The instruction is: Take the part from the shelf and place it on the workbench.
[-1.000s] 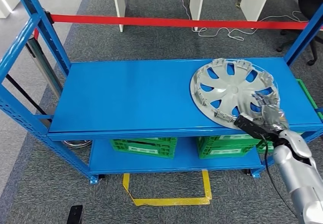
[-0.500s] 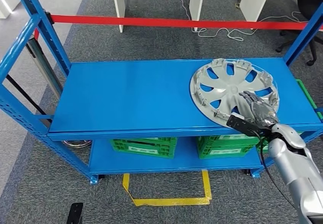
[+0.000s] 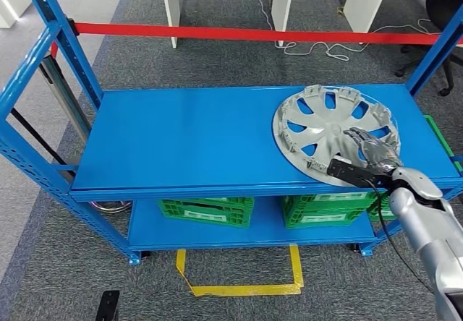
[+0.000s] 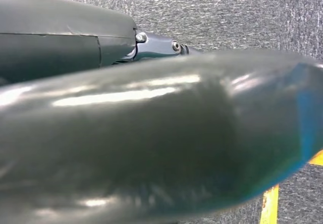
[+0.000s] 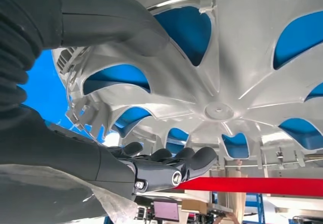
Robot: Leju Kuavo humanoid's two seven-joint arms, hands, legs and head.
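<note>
A: Where is the hubcap [image 3: 334,127] sitting?

B: It is lying flat at the right end of the blue shelf [image 3: 180,144], its near rim close to the shelf's front edge, within reach.

A: And the right hand [image 3: 374,156]?

B: It is reaching over that near rim, fingers [image 5: 179,159] open but close together, gripping nothing yet, seemingly lining up a rim grasp.

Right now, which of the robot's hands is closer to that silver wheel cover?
Right. The right hand reaches over the wheel cover at its near rim; the left arm hangs down by the floor.
</note>
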